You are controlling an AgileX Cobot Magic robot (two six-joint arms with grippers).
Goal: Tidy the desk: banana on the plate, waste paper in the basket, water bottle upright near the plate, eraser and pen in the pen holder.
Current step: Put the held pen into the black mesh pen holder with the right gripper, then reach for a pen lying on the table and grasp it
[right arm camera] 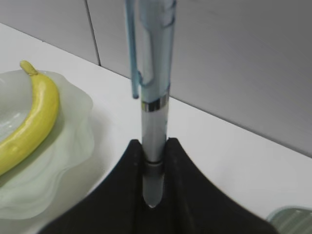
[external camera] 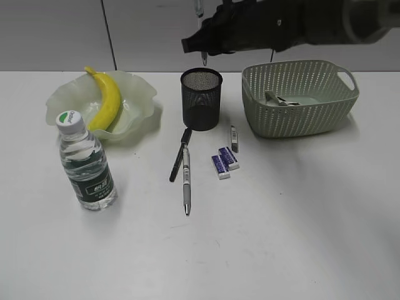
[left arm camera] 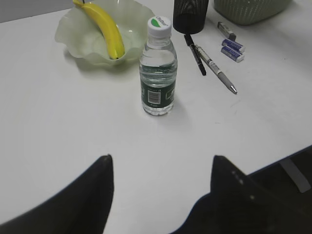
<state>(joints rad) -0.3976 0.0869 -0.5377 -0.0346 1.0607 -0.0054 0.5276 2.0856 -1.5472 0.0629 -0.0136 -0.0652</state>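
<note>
Right fingers (right arm camera: 155,161) pinch a pale blue pen (right arm camera: 152,87) upright, above the black mesh pen holder (external camera: 201,99); left fingers (left arm camera: 161,170) are spread over bare tabletop (external camera: 281,237). Banana (external camera: 107,100) lies in the plate (external camera: 140,94) at 10 o'clock, waste paper (external camera: 278,99) in the basket (external camera: 300,115) at 2 o'clock. Water bottle (external camera: 86,164) stands upright at the plate's 6 o'clock, while two pens (external camera: 183,165) and erasers (external camera: 224,162) lie at the holder's 6 o'clock.

Right hand (right arm camera: 155,168): reached in from far right, fingers clamped on an upright pen (right arm camera: 152,73).
Left hand (left arm camera: 161,195): fingers apart, empty, near edge.
</note>
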